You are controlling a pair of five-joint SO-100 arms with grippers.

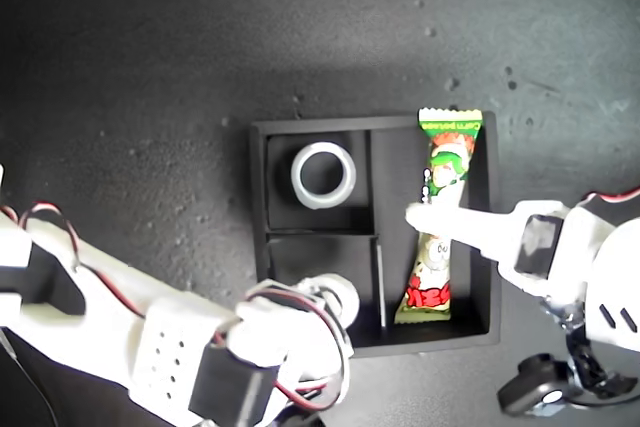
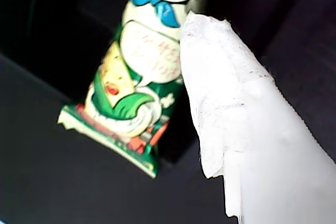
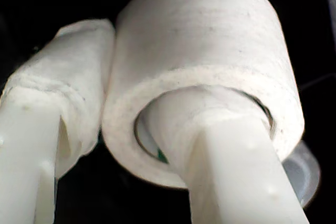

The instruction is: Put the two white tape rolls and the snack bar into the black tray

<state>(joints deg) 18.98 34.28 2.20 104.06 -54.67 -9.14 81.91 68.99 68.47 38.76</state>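
Note:
The black tray (image 1: pixel 258 197) lies mid-table. One white tape roll (image 1: pixel 323 174) rests flat in its far small compartment. The snack bar (image 1: pixel 440 217) lies in the long compartment, its far crimped end resting on the rim. My first gripper (image 1: pixel 418 217) reaches in from the exterior view's right; a single white finger (image 2: pixel 220 77) shows beside the bar (image 2: pixel 131 87), with nothing pressed against it. My second gripper (image 1: pixel 335 299) is shut on the other white tape roll (image 3: pixel 210 40), one finger through its centre and one outside, over the near small compartment.
The dark table (image 1: pixel 150 67) stretches around the tray. The second arm (image 1: pixel 180 347) crosses the exterior view's lower left corner, with red and black wires along it. The first arm's body (image 1: pixel 590 287) fills the lower right of that view.

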